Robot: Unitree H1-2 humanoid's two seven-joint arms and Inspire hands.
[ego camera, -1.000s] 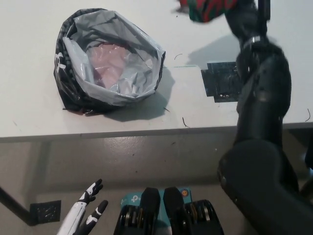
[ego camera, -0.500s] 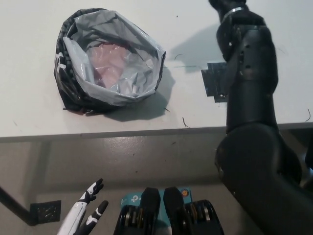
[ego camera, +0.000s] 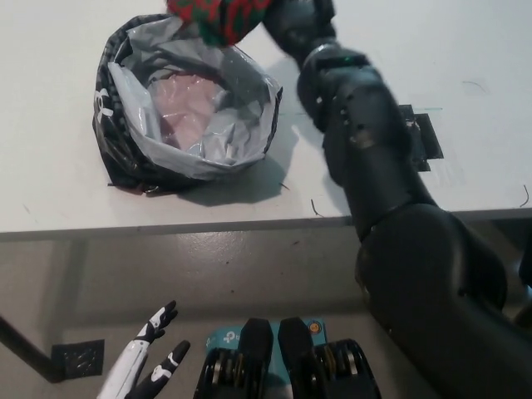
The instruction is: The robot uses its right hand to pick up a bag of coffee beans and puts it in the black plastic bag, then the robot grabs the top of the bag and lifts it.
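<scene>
A black plastic bag [ego camera: 125, 158] with a grey inner lining stands open on the white table [ego camera: 249, 204] at the upper left; something pinkish lies inside it. A red and green coffee bean bag [ego camera: 218, 17] hangs over the bag's far rim, at the top edge of the head view. My black right hand [ego camera: 293, 18] is shut on it, partly cut off by the frame. My black right arm reaches across from the lower right. My white left hand [ego camera: 148, 366] rests low at the bottom left, fingers apart.
A black patch [ego camera: 420, 137] lies on the table to the right of my arm. The table's front edge [ego camera: 166, 229] runs across the middle, with floor below. A small dark square [ego camera: 76, 359] lies on the floor at the bottom left.
My right arm has swung left across the table, carrying the coffee bean bag from the upper right to above the black bag's rim. The left hand has stayed put.
</scene>
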